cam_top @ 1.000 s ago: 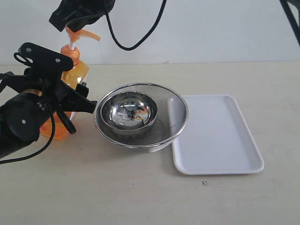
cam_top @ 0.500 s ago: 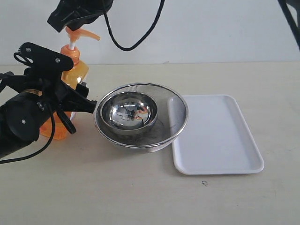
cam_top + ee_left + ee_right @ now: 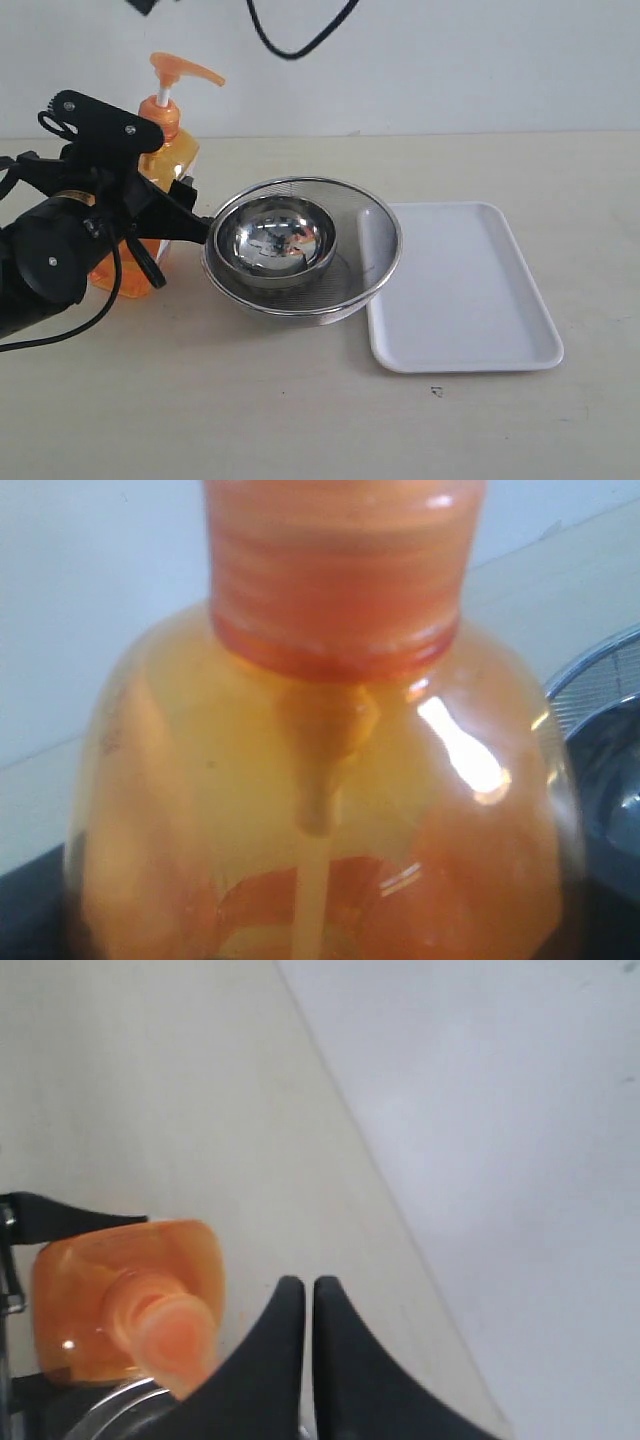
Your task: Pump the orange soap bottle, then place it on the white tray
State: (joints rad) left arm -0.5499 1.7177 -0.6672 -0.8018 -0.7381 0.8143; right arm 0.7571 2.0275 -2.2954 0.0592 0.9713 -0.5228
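The pale, matte table (image 3: 300, 420) is seen across the whole exterior view. The black left arm (image 3: 50, 260) is stretched in low from 8 o'clock with its wrist canted. The left gripper (image 3: 165, 225) is clamped round the belly of the bottle (image 3: 165, 160), and a dark finger (image 3: 25, 910) is glimpsed at the bottle's flank in the left wrist view.

The tray (image 3: 460, 290), smooth white plastic with rounded corners and a low rim, is laid at 3 o'clock of the mesh bowl (image 3: 375, 250), its left edge overlapped by the bowl's rim. A polished steel bowl (image 3: 275, 240) is nested inside the mesh.

The bottle is held near upright at 9 o'clock of the mesh bowl, well apart from the tray. Its translucent orange body (image 3: 320, 780) is glossy, with a ribbed collar. Whether its base is on the table cannot be told. The pump head (image 3: 180, 68) is left clear.

The right gripper (image 3: 300, 1295) is hung above the bottle (image 3: 130, 1300). Its tapered black fingers are pressed almost together, with nothing held.
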